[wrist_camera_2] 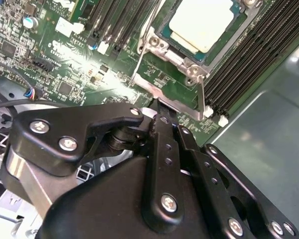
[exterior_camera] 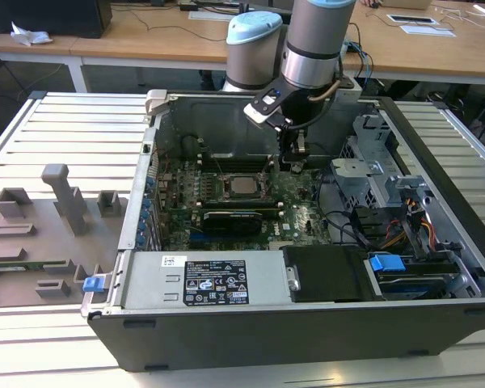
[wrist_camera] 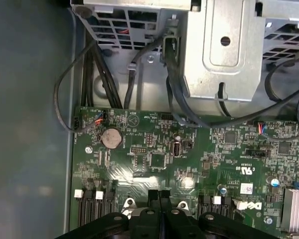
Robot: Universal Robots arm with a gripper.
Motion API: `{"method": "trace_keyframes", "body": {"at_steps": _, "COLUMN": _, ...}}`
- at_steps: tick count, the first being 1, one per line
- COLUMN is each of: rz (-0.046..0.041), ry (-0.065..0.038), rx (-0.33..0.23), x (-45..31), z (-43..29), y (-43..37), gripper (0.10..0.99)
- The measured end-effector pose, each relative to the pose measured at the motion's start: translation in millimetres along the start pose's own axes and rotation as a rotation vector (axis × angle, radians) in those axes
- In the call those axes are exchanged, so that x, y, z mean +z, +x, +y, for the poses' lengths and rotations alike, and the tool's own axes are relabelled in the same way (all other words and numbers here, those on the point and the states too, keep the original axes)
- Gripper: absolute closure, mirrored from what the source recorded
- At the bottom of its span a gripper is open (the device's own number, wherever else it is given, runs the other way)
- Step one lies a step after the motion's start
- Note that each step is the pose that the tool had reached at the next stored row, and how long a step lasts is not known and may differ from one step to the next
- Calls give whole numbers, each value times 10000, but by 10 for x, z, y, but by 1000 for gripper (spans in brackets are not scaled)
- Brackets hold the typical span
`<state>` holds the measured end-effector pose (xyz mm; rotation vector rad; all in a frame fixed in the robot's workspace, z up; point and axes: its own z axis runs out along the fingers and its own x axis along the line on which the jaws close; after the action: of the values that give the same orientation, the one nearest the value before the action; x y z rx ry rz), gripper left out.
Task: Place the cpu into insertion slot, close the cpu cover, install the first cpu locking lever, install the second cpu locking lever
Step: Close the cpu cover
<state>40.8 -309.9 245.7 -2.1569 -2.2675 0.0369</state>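
Nearest the lens in the second wrist view: the black linkage of the end effector (wrist_camera_2: 158, 105), closed tight with nothing visible between the fingertips. Tips resting against, or just beside, a bent silver tab (wrist_camera_2: 164, 97) at the socket's corner.

Beyond it, the cpu (wrist_camera_2: 202, 22), seated flat in the insertion slot (wrist_camera_2: 215, 48) and framed by the cpu cover (wrist_camera_2: 161, 45), lowered over its edges. Alongside the cover, a thin wire locking lever (wrist_camera_2: 142, 55); latched or not, hard to tell.

Judged to be lever work, so:
- Push with the closed tips rather than pinch.
- Follow the lever's own arc downward, then nudge it sideways under its hook.
- Keep pressure off the chip and away from the memory slots (wrist_camera_2: 259, 55).

In the exterior view, poised low over the motherboard (exterior_camera: 299, 198) inside the open computer case (exterior_camera: 307, 331).
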Motion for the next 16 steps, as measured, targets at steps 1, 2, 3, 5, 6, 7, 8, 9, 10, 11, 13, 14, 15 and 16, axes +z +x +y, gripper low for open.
{"method": "trace_keyframes", "body": {"at_steps": 1, "rz": 0, "ry": 0, "rx": 0, "x": 0, "z": -8, "y": 0, "gripper": 976}}
{"method": "trace_keyframes", "body": {"at_steps": 2, "rz": 0, "ry": 0, "rx": 0, "x": 0, "z": -16, "y": 1, "gripper": 976}}
{"method": "trace_keyframes", "body": {"at_steps": 3, "rz": -1, "ry": 1, "rx": 0, "x": 1, "z": -31, "y": 1, "gripper": 976}}
{"method": "trace_keyframes", "body": {"at_steps": 5, "rz": 0, "ry": 1, "rx": 0, "x": 1, "z": -54, "y": 3, "gripper": 976}}
{"method": "trace_keyframes", "body": {"at_steps": 6, "rz": 0, "ry": 0, "rx": 1, "x": 2, "z": -67, "y": 3, "gripper": 976}}
{"method": "trace_keyframes", "body": {"at_steps": 7, "rz": 0, "ry": 0, "rx": 1, "x": 2, "z": -79, "y": 4, "gripper": 976}}
{"method": "trace_keyframes", "body": {"at_steps": 8, "rz": 0, "ry": 0, "rx": 0, "x": 2, "z": -92, "y": 4, "gripper": 976}}
{"method": "trace_keyframes", "body": {"at_steps": 9, "rz": 0, "ry": 0, "rx": 0, "x": 3, "z": -103, "y": 5, "gripper": 976}}
{"method": "trace_keyframes", "body": {"at_steps": 10, "rz": 0, "ry": 0, "rx": 0, "x": 3, "z": -125, "y": 6, "gripper": 976}}
{"method": "trace_keyframes", "body": {"at_steps": 11, "rz": 0, "ry": 0, "rx": 1, "x": 3, "z": -134, "y": 7, "gripper": 976}}
{"method": "trace_keyframes", "body": {"at_steps": 13, "rz": 0, "ry": 0, "rx": 1, "x": 4, "z": -163, "y": 8, "gripper": 976}}
{"method": "trace_keyframes", "body": {"at_steps": 14, "rz": 0, "ry": 0, "rx": 1, "x": 4, "z": -174, "y": 9, "gripper": 976}}
{"method": "trace_keyframes", "body": {"at_steps": 15, "rz": -1, "ry": 0, "rx": 0, "x": 4, "z": -182, "y": 9, "gripper": 976}}
{"method": "trace_keyframes", "body": {"at_steps": 16, "rz": 0, "ry": 0, "rx": 0, "x": 5, "z": -195, "y": 10, "gripper": 976}}
